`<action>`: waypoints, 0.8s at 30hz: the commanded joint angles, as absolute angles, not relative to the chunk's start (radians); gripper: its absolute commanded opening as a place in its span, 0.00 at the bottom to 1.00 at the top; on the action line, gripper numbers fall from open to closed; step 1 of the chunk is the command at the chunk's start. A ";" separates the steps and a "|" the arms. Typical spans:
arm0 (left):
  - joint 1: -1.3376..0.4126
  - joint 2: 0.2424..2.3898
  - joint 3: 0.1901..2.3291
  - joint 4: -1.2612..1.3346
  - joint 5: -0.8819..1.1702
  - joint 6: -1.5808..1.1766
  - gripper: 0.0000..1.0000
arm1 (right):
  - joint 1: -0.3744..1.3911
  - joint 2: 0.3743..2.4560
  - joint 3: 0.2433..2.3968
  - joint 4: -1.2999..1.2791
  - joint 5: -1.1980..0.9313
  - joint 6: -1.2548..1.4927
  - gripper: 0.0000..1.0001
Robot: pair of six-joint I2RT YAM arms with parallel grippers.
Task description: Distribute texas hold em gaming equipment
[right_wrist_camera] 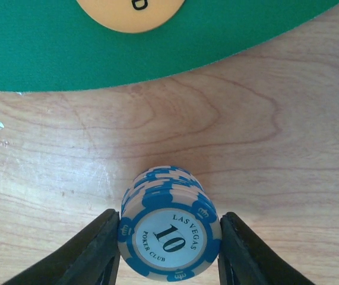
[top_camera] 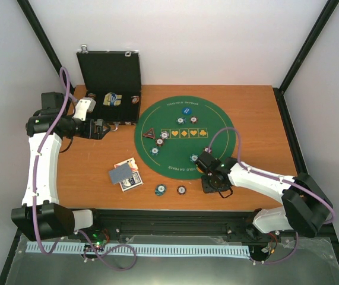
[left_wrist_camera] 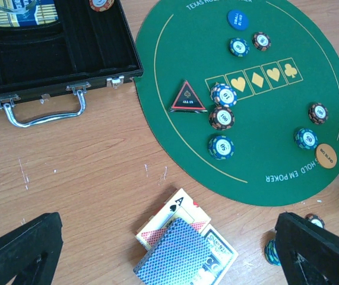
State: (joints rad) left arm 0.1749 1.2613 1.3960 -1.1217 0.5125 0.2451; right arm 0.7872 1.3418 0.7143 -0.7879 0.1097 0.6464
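My right gripper [right_wrist_camera: 169,236] is low over the wood just off the green mat's [right_wrist_camera: 32,53] edge. Its fingers press both sides of a short stack of blue-and-white "10" poker chips [right_wrist_camera: 164,189] standing on the table. The orange disc [right_wrist_camera: 130,10] lies on the mat just beyond. In the top view the right gripper [top_camera: 208,178] hides that stack. My left gripper [left_wrist_camera: 169,237] hangs wide open well back from the grey-blue-backed playing cards [left_wrist_camera: 178,252], not touching them. On the mat lie the triangular token [left_wrist_camera: 187,98], the blue disc [left_wrist_camera: 237,19] and several striped chips [left_wrist_camera: 221,146].
The black hinged case [top_camera: 110,71] stands open at the back left, with a card box and a chip inside. Two loose chips [top_camera: 160,190] [top_camera: 181,190] lie on the wood near the front edge. The left gripper [top_camera: 101,129] hovers beside the case.
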 commanded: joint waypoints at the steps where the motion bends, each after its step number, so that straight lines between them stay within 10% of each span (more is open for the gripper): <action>1: 0.183 1.248 1.413 -1.114 0.518 0.238 1.00 | 0.798 1.332 0.712 -0.776 0.134 0.659 0.41; 24: 0.182 1.249 1.424 -1.115 0.510 0.234 1.00 | 0.782 1.290 0.990 -0.928 0.202 0.611 0.26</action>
State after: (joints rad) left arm 0.1749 1.2613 1.3960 -1.1217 0.5083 0.2443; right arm 0.7872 1.2724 0.8951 -0.8856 0.1482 0.6426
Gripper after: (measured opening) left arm 0.999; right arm 0.404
